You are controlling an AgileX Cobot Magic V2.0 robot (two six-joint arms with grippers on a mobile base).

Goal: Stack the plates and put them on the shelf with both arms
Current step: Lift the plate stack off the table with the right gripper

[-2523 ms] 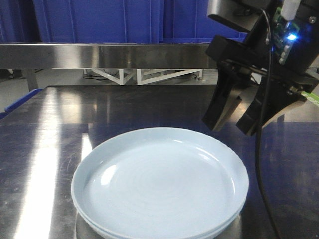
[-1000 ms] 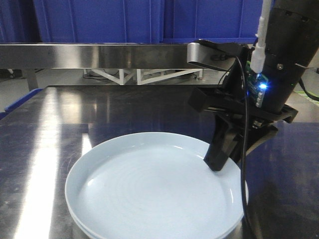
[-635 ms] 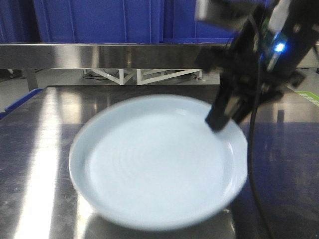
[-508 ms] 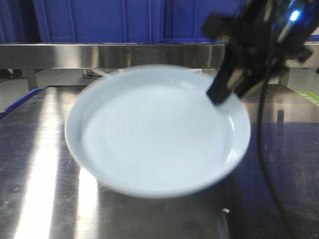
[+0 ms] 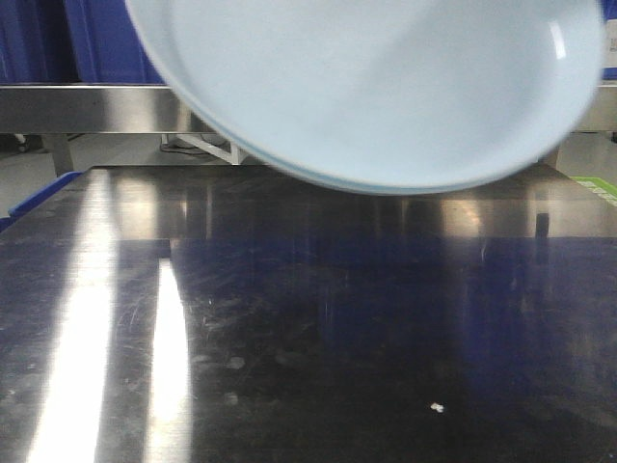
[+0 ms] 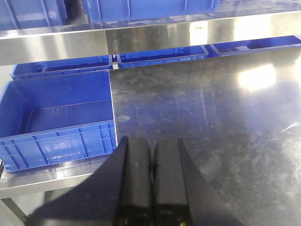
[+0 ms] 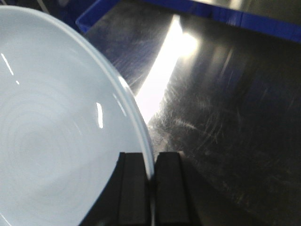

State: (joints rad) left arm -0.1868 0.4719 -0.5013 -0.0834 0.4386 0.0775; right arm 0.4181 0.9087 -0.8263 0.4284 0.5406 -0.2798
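The plates [image 5: 386,87] hang stacked and tilted in the air, filling the top of the front view and partly covering the shelf [image 5: 87,108] behind them. A second rim shows along their lower left edge. In the right wrist view my right gripper [image 7: 151,162] is shut on the rim of the plates [image 7: 56,132], one finger inside and one outside. The right arm itself is hidden in the front view. My left gripper [image 6: 152,146] is shut with nothing in it, high over the tabletop's left part, away from the plates.
The dark scuffed steel tabletop [image 5: 308,318] lies below the plates. A blue crate [image 6: 56,122] sits off the table's left edge, and more blue crates [image 6: 160,52] stand under the steel ledge [image 6: 164,37]. Blue crates [image 5: 96,39] also stand on the shelf.
The right gripper closed on the rim of the stacked plates and lifted them off the tabletop, up and back to shelf height. The table spot where they lay is now bare.
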